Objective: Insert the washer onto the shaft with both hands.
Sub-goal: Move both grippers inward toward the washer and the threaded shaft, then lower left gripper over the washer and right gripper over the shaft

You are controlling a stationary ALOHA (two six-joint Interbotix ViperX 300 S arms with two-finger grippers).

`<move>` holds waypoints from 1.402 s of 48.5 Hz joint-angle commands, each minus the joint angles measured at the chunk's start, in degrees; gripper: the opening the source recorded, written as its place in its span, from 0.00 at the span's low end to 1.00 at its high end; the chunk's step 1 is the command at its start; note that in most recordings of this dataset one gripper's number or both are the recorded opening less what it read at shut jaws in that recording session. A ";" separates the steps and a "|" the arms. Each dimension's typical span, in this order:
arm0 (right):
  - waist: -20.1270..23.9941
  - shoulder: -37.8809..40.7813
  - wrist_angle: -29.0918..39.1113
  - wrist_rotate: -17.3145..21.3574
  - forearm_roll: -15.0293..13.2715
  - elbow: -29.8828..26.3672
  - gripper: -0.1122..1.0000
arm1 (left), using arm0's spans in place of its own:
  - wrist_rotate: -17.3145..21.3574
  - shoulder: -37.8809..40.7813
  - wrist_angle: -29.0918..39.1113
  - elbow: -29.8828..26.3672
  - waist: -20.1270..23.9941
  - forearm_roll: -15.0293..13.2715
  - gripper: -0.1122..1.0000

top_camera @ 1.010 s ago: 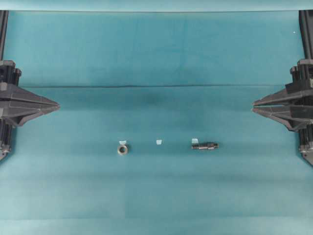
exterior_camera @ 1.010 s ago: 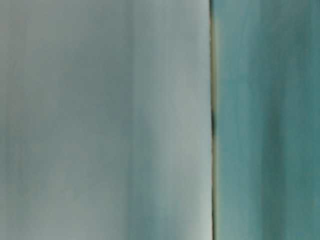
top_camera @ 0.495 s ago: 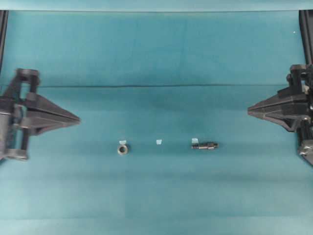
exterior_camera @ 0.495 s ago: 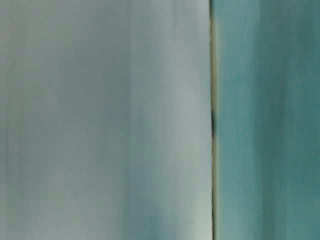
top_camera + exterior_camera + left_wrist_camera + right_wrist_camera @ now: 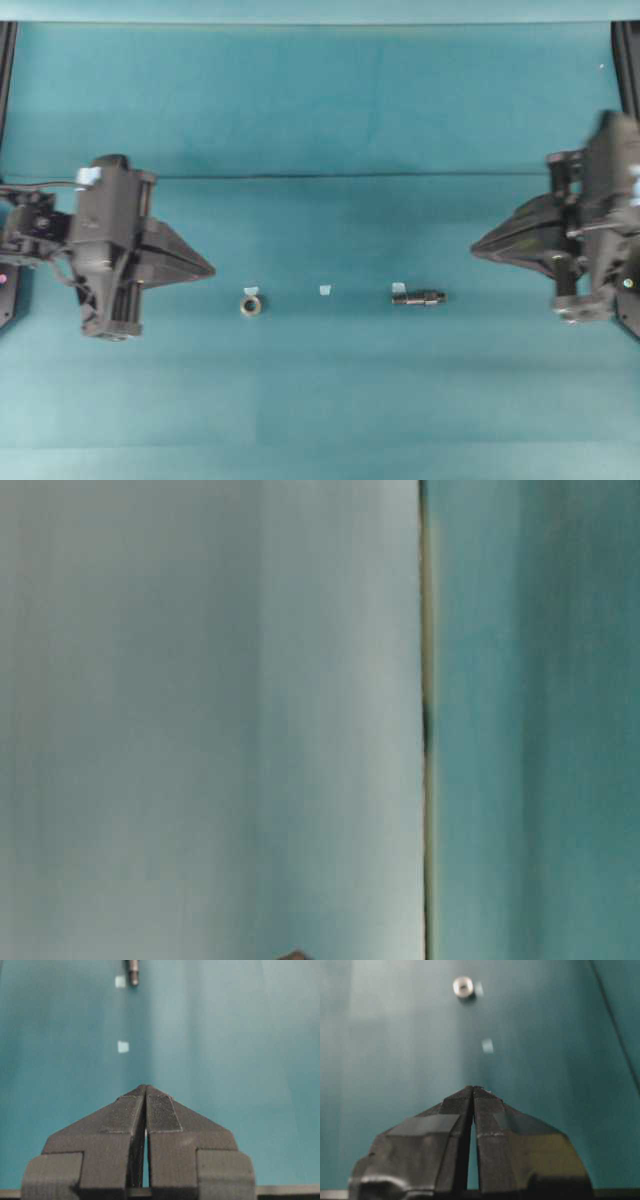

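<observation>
Teal bench (image 5: 320, 110) carries washer (image 5: 250, 304) and shaft (image 5: 418, 296) well apart, between the closed, empty left end effector (image 5: 208, 270) and right end effector (image 5: 477, 246).

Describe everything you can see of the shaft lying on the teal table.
The shaft is a short, dark-grey rod that looks like metal, with stepped, grooved sections along its length. It lies flat on the teal table, running left to right in the overhead view, right of centre. A tiny pale tape scrap sits just beside its left end. Nothing grips or touches it. In the left wrist view only one end shows, at the top edge.
</observation>
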 commanded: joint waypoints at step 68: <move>2.37 30.85 14.24 0.44 -1.23 -15.03 0.20 | -6.50 20.39 13.01 -11.25 -3.08 0.09 0.27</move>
